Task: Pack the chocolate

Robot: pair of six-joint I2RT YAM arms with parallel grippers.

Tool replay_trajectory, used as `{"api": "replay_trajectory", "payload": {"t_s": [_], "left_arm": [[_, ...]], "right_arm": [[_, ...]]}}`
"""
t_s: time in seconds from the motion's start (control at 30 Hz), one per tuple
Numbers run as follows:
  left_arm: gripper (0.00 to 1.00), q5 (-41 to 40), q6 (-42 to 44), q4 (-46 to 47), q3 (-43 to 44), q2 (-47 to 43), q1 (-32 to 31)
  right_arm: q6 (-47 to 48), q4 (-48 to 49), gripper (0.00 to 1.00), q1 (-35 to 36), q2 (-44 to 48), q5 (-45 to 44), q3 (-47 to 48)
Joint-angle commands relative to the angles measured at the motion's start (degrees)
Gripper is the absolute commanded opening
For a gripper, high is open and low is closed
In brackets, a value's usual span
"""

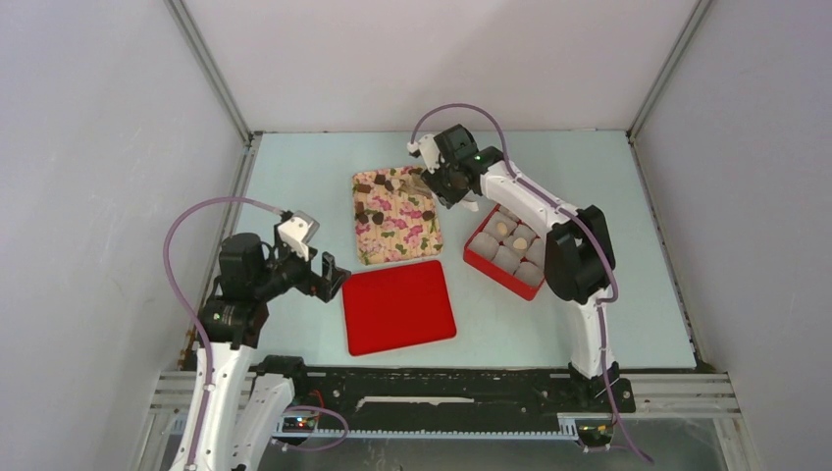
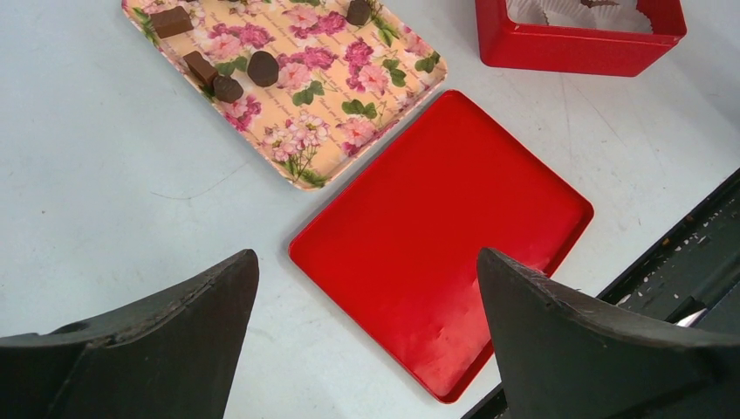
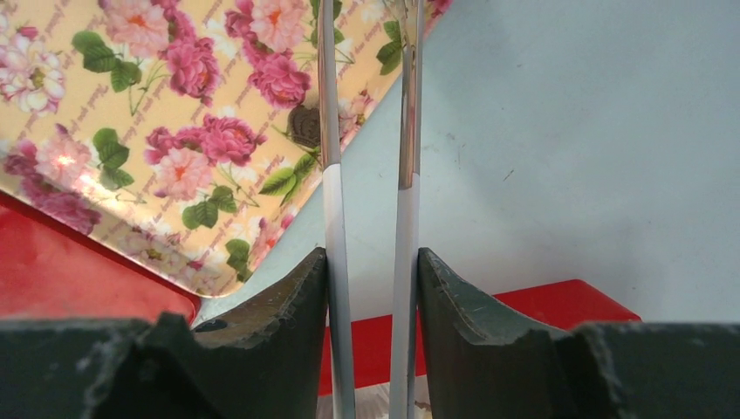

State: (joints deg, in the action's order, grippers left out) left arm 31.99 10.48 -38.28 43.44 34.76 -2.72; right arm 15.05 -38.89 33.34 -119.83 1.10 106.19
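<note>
The pale blue desk [image 1: 294,177] lies bare left of and beyond the rectangular flower-printed tray [image 1: 395,221] (the widest free room is on the desk's right side). Nearly touching the tray's near edge lies a flat red lid [image 1: 397,306] with a raised rim. Right of the tray, apart, stands a square red box [image 2: 576,48] of crinkled grey-white paper cups [image 1: 508,258], some holding pale tan lumps. Small dark brown chocolate [image 2: 263,68] is scattered over the tray's far half. The left jaws hang spread wide and hold nothing off the tray's near left corner. The right jaws pinch thin metal tongs [image 3: 333,209] over its far right corner.
</note>
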Motion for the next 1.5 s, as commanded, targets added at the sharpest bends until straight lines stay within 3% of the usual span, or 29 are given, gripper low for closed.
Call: {"api": "replay_trajectory", "payload": {"t_s": [0.0,0.37,0.77,0.9,1.03,1.47], "left_arm": [[0.98,1.5,-1.0,1.4,-0.9,0.0,0.8],[0.98,1.8,-1.3,2.1,-1.2,0.0,1.1],[0.98,1.8,-1.5,2.0,-1.1,0.4,1.5],[0.98,1.8,-1.4,1.9,-1.0,0.5,1.7],[0.98,1.9,-1.5,1.9,-1.0,0.9,1.8],[0.98,2.5,-1.3,3.1,-1.8,0.8,1.8]], "right_arm": [[-0.5,2.6,0.42,-0.3,-1.6,-2.4,3.9],[-0.2,3.2,0.40,-0.1,0.4,-5.2,4.4],[-0.9,3.0,0.40,-0.2,-6.7,-5.4,8.6],[-1.0,2.8,0.32,-0.5,-6.3,-4.7,8.7],[-1.2,1.9,0.25,-0.5,-2.5,-3.5,6.8],[-3.1,-1.1,0.23,-1.2,19.3,2.8,-8.6]]}}
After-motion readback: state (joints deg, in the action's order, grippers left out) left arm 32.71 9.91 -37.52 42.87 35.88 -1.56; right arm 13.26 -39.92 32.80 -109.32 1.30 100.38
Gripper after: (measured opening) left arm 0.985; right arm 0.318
